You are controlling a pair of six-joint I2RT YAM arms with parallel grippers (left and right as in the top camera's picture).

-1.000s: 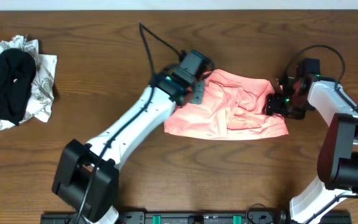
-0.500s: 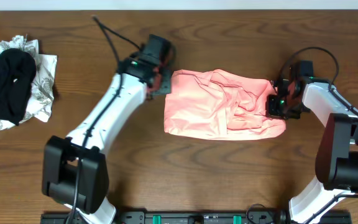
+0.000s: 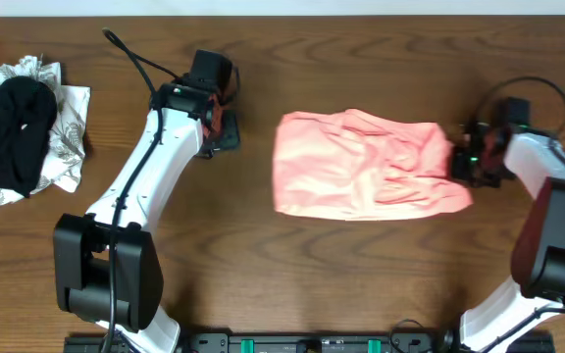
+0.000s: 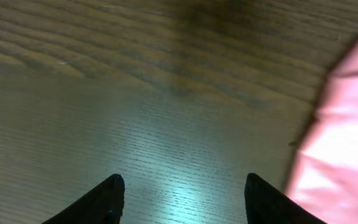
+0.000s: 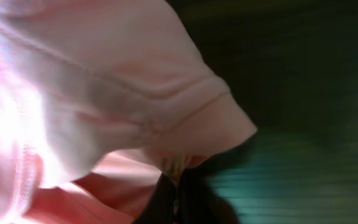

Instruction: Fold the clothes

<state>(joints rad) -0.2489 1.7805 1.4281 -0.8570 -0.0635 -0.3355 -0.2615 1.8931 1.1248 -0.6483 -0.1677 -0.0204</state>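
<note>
I saw the clothes (image 3: 361, 167), a single salmon-pink T-shirt, lying bunched on the counter (image 3: 263, 265), right of its centre. From overhead it made a rough rectangle, wider than deep. Its left edge was fairly straight and rounded like a fold, and soft creases and ridges crossed its top, running mostly toward the right end. The lower right corner stuck out a little past the rest. In my right wrist view the clothes (image 5: 92, 93) filled the left of the picture with a stitched hem curving across, and the right tool (image 5: 176, 199) was pinched onto that edge. My left wrist view caught only a pink margin of the clothes (image 4: 337, 137) at the right side, resting on the wood.
</note>
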